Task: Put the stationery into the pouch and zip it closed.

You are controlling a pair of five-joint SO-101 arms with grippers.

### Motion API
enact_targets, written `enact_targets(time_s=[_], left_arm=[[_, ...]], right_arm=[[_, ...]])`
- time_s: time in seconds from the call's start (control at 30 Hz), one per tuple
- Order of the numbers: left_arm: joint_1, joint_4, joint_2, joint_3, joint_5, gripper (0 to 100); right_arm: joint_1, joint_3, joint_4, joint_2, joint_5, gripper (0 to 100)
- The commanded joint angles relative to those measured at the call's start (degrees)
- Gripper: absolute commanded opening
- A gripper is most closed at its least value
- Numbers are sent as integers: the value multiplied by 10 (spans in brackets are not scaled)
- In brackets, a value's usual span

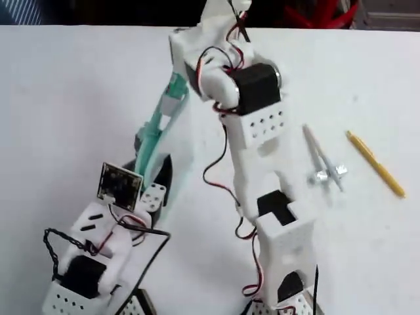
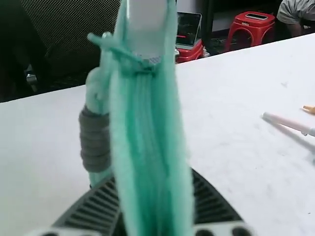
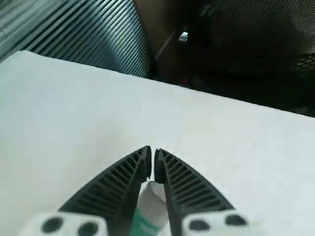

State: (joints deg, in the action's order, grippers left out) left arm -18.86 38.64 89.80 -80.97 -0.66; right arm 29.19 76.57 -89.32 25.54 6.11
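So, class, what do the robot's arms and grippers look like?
The left arm and right arm are white blocky shells with black motors, small holes and red-and-black cables. The left gripper and right gripper have dark, ribbed, tapering fingers.

a white table (image 1: 79, 98), a red stool (image 2: 253, 24) and perhaps a laptop (image 2: 189, 29) behind.

In the high view the right arm (image 1: 252, 98) covers the far end of the pouch (image 1: 156, 134); its near end is lost between the fingers of the left gripper (image 1: 152, 172); in the left wrist view the pouch is blurred and cut by the frame's edge, as are a pale pen (image 2: 288, 123) and an orange tip (image 2: 309, 107); in the right wrist view the edge cuts the white and green piece (image 3: 149, 209) seen between the fingers of the right gripper (image 3: 151, 155)
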Motion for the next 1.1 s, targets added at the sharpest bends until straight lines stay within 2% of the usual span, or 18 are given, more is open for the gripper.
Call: enact_targets(time_s=[0.0, 0.13, 0.27, 0.43, 0.7, 1.07], left_arm=[[-8, -11, 5, 2, -6, 83], [-8, -11, 5, 2, -6, 101], [-4, -9, 4, 2, 2, 196], [-4, -9, 4, 2, 22, 199], [-4, -9, 4, 2, 22, 196], [-4, -9, 4, 2, 22, 196]], right_arm=[[42, 43, -54, -8, 5, 18], [65, 55, -94, -9, 5, 18], [74, 24, -94, -46, 5, 18], [95, -47, -92, -118, 5, 19], [72, -65, -91, -149, 1, 22], [176, -184, -91, -214, -1, 22]])
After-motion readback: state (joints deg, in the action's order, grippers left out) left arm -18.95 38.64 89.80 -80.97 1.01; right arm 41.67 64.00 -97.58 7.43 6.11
